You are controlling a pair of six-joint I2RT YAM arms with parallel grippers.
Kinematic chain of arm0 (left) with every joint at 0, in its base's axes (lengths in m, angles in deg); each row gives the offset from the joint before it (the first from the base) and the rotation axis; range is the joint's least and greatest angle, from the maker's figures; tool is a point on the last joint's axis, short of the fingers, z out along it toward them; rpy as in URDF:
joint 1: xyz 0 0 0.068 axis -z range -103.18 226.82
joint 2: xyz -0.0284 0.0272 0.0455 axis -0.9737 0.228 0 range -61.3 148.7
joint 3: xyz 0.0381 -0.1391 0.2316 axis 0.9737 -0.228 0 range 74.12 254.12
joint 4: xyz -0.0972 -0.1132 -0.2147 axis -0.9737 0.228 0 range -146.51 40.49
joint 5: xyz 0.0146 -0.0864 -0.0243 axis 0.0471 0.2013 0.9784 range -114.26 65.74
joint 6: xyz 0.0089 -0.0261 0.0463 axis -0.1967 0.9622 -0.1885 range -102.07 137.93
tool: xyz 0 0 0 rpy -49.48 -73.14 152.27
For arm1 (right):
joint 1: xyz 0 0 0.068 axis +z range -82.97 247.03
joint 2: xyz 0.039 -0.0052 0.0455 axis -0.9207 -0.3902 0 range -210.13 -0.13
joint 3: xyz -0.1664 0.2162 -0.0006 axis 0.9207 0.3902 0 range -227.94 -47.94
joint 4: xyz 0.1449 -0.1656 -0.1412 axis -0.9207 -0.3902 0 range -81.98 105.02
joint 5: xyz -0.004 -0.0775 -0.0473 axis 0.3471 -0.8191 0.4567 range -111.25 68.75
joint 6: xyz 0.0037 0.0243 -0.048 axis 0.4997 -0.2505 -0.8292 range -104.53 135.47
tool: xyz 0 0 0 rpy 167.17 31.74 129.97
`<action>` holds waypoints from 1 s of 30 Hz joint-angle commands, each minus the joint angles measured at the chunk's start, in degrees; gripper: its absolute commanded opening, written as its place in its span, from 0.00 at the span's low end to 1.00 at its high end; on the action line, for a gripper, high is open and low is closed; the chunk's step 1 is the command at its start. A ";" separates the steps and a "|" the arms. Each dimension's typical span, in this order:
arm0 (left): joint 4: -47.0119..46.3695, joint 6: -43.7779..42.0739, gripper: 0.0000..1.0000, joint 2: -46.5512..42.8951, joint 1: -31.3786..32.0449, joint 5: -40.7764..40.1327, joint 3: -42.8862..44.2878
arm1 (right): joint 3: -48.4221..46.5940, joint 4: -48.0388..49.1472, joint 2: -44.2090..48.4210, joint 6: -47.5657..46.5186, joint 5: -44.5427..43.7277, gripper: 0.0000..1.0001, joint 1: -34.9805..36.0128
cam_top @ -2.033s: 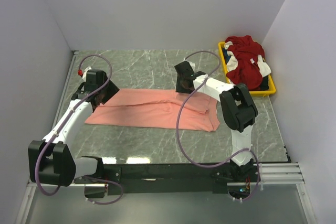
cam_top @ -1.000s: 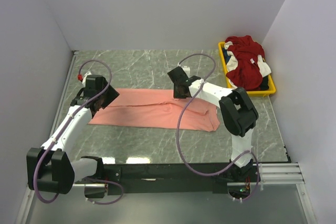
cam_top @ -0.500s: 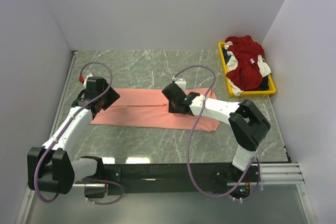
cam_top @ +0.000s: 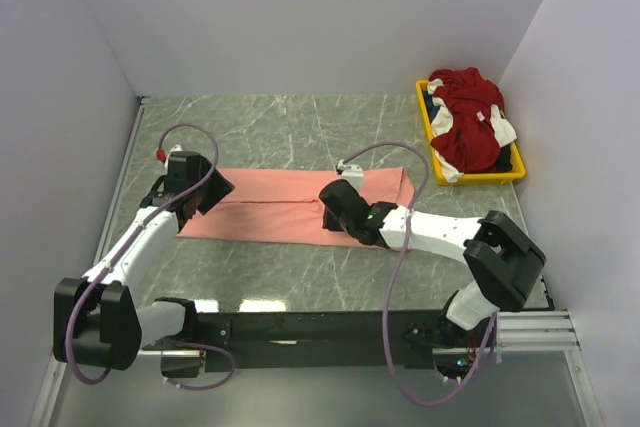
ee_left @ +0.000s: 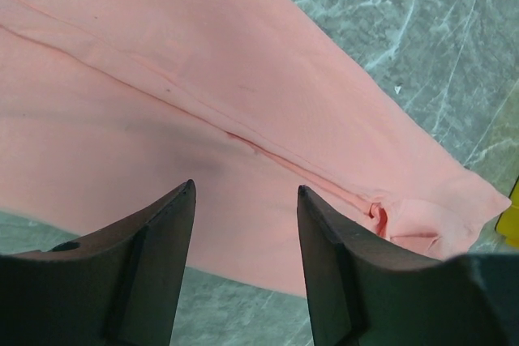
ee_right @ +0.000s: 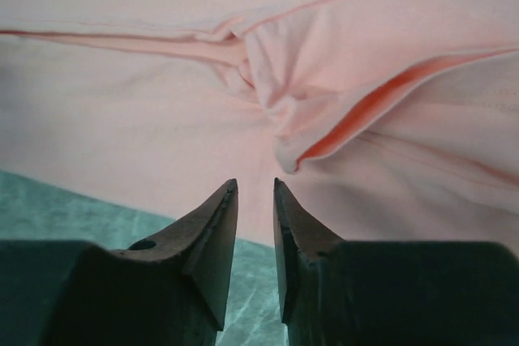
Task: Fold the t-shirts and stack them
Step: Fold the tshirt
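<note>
The salmon-pink t-shirt point(cam_top: 270, 202) lies flat as a long folded strip across the middle of the table. My left gripper point(cam_top: 200, 197) hovers over its left end, jaws partly open and empty point(ee_left: 245, 186), above the cloth point(ee_left: 162, 103) near its front edge. My right gripper point(cam_top: 333, 209) is over the strip's middle near the front edge. Its jaws point(ee_right: 255, 181) stand a narrow gap apart with nothing between them, just short of a bunched fold point(ee_right: 276, 111). The dark red t-shirt with white parts point(cam_top: 468, 117) is heaped in the yellow tray point(cam_top: 505, 175), over some dark cloth.
The tray sits at the back right corner against the right wall. White walls close in the grey marble table point(cam_top: 280, 127) on the left, back and right. The right arm's cable point(cam_top: 400, 152) loops over the shirt's right part.
My right gripper has swept from the shirt's far edge towards me and left to its near edge, and the shirt's right part is now flatter. My left gripper shifted slightly nearer.
</note>
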 commanded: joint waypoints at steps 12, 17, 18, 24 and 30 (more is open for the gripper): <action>-3.19 -5.33 0.62 10.92 22.84 -7.21 10.37 | 3.39 -2.75 14.26 -5.48 6.66 0.46 -22.03; -0.47 -8.05 0.61 23.29 33.30 -11.61 22.41 | 4.27 -1.79 12.33 -7.76 14.66 0.46 -30.14; 0.24 -8.75 0.61 25.16 34.45 -13.27 24.17 | 4.27 -1.62 11.89 -7.94 15.37 0.46 -30.93; 3.14 -10.52 0.59 35.27 39.73 -15.75 33.06 | 4.27 0.14 8.64 -8.56 19.94 0.46 -35.16; 3.32 -12.36 0.57 39.94 42.46 -15.49 36.40 | 4.18 1.46 6.09 -8.65 22.31 0.45 -36.04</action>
